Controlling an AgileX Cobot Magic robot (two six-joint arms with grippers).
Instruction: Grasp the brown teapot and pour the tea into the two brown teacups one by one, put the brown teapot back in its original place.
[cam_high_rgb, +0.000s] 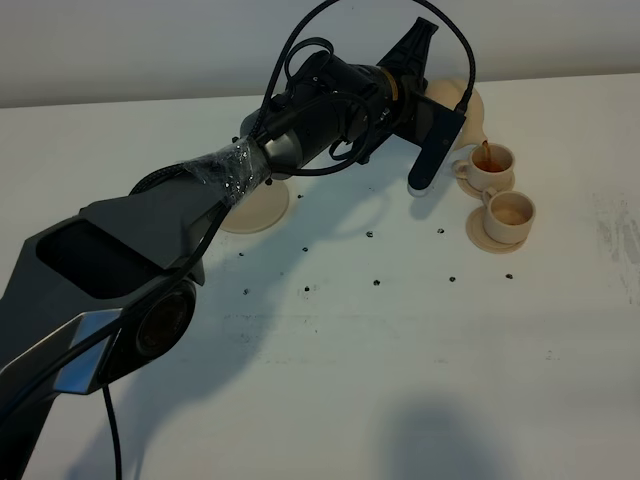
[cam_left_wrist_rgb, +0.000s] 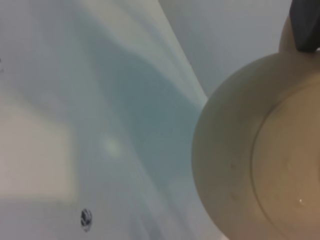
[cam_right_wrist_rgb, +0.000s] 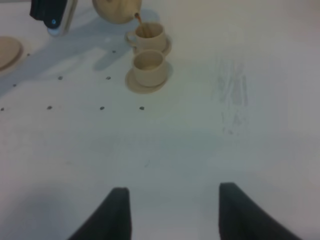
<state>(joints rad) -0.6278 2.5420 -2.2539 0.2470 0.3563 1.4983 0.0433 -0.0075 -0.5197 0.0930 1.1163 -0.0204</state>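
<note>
Tea's going in: a thin brown stream (cam_high_rgb: 484, 152) runs from the spout of the squat, round pale tan matte teapot (cam_high_rgb: 462, 100) into the small pale tan cylindrical far teacup (cam_high_rgb: 492, 163) on its little saucer. The teapot hangs tipped just above and beside that cup, clear of the white table (cam_high_rgb: 400, 350). The left gripper (cam_high_rgb: 422, 62) is pressed together and pinching the pot. The handle itself is hidden behind the arm, so the exact hold can't be read. The matching teacup (cam_high_rgb: 510, 214) sits just beside the far teacup on the near side and looks to have tea in it, so this reads as the second pour. To do it well, hold the tilt steady, keep the spout over the middle of the far teacup, then roll back gently before the level nears the rim so nothing dribbles onto the saucer. The spout points down and toward the far teacup. The pot's spout-to-handle axis slopes from the gripper down to the cup, and its underside faces the left wrist camera. The wide flat tan saucer (cam_high_rgb: 258, 208), where the pot belongs, lies well apart from the far teacup, partly under the arm. The right gripper (cam_right_wrist_rgb: 172, 215) waits well apart from the far teacup, its jaws spread and holding nothing.
</note>
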